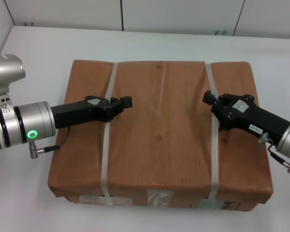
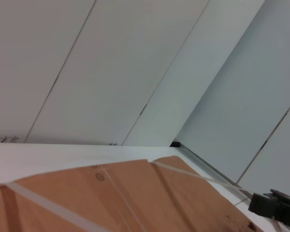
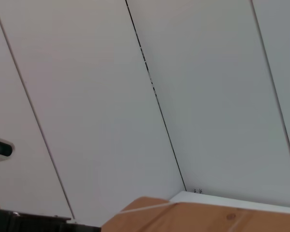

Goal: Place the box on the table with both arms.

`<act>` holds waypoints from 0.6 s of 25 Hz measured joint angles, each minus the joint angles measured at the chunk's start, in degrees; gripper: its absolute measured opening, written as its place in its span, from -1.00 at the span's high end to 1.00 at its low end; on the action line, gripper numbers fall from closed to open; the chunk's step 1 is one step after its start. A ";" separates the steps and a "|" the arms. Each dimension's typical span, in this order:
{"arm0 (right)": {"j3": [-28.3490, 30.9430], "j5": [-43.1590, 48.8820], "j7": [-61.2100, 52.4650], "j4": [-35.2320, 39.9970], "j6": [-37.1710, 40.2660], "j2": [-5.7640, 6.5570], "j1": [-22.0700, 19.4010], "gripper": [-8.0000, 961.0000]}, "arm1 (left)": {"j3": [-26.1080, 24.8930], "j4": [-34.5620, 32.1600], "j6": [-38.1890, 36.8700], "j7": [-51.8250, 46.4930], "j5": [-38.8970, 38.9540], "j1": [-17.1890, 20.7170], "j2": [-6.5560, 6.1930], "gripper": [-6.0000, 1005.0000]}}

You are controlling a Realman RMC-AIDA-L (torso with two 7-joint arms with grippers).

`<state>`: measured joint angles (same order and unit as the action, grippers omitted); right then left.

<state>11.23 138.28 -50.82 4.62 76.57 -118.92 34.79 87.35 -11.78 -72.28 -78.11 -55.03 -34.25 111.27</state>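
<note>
The brown cardboard box [image 1: 159, 140] hangs by its straps from both my grippers, just over the white table [image 1: 38, 48]. Two whitish straps cross it and white labels [image 1: 159, 198] show on its near side. My left gripper [image 1: 125, 102] reaches in from the left over the box top, holding the left strap [image 1: 106, 145]. My right gripper [image 1: 209, 98] reaches in from the right holding the right strap [image 1: 212, 145]. Whether either touches the box top does not show. The box top also shows in the left wrist view [image 2: 135, 198], with the right gripper [image 2: 275, 208] beyond it, and in the right wrist view [image 3: 208, 217].
A white panelled wall [image 1: 183, 14] stands along the table's far edge. Bare tabletop shows to the left, behind and to the right of the box. The box's near side is close to the table's front edge.
</note>
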 joint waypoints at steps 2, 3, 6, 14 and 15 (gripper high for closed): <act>0.02 -0.02 0.02 -0.01 0.02 0.00 0.01 0.97 | 0.00 0.00 -0.01 0.04 0.00 0.00 0.00 0.99; 0.02 -0.03 0.02 -0.02 0.02 0.00 0.01 0.97 | 0.01 0.00 -0.01 0.05 0.00 0.00 0.00 0.99; 0.07 -0.02 0.02 -0.05 0.03 0.00 0.08 0.97 | 0.01 0.00 -0.01 0.06 0.00 -0.01 0.00 0.99; 0.11 -0.03 0.02 -0.05 0.04 0.01 0.10 0.97 | 0.02 0.00 0.24 0.15 0.01 -0.02 0.00 0.99; 0.11 -0.03 0.02 -0.05 0.04 0.00 0.10 0.97 | 0.02 0.00 0.26 0.15 0.01 -0.03 0.00 0.99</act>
<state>11.34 138.25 -50.80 4.57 76.61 -118.91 34.89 87.37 -11.78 -72.03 -77.96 -55.01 -34.28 111.27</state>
